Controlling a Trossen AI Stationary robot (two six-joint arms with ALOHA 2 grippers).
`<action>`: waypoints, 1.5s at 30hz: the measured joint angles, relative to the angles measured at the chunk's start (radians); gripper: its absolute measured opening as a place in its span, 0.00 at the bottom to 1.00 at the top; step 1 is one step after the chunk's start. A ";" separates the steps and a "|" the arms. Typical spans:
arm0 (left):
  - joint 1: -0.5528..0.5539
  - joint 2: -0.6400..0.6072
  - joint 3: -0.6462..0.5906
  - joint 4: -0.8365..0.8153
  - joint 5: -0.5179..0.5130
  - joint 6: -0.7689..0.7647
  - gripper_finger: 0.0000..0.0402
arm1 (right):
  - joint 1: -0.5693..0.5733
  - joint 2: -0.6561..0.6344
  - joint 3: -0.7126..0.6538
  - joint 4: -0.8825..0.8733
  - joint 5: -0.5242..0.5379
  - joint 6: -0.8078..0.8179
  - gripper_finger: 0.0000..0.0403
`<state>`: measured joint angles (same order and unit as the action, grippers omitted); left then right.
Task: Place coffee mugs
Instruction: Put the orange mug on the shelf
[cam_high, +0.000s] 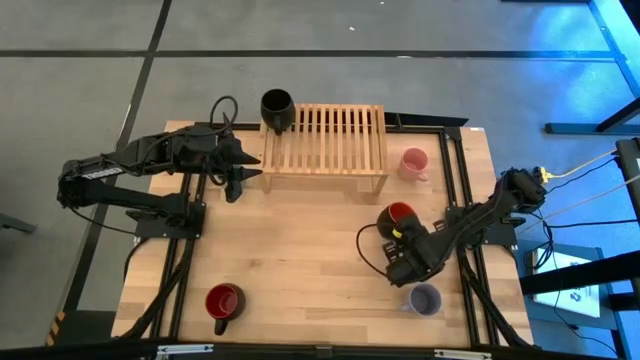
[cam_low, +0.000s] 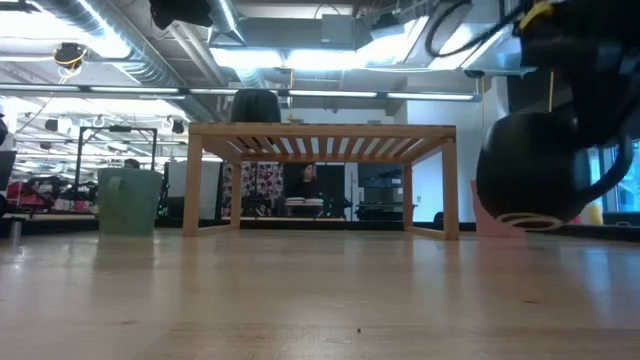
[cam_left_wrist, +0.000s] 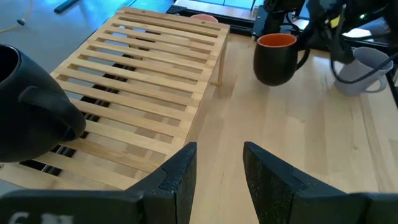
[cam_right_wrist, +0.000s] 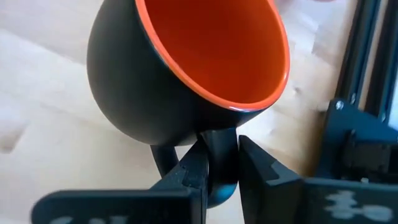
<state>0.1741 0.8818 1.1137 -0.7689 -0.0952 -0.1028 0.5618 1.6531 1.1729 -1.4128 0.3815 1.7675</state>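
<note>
A slatted wooden rack (cam_high: 325, 145) stands at the far edge of the pale wooden table (cam_high: 300, 260), near its middle. Beyond the table, a room with ceiling lights (cam_low: 300, 55) and cluttered benches (cam_low: 40, 190) shows.

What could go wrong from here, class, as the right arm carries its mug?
The right gripper pinches the orange-lined mug only by its handle, clear of the table in the low view; it could swing or slip. The lavender mug sits close beside that arm and could get knocked.
</note>
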 joint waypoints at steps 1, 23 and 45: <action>0.000 0.000 0.000 0.000 0.000 0.000 0.31 | -0.003 0.012 -0.003 0.001 0.004 -0.008 0.10; 0.000 0.000 0.000 0.000 0.000 0.000 0.31 | -0.073 0.057 0.024 0.095 0.062 -0.104 0.31; 0.000 0.000 0.000 -0.008 0.008 0.000 0.31 | 0.145 -0.555 -0.399 0.518 0.121 -0.286 0.51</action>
<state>0.1741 0.8818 1.1137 -0.7771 -0.0875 -0.1032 0.7071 1.0981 0.7742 -0.8951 0.5022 1.4815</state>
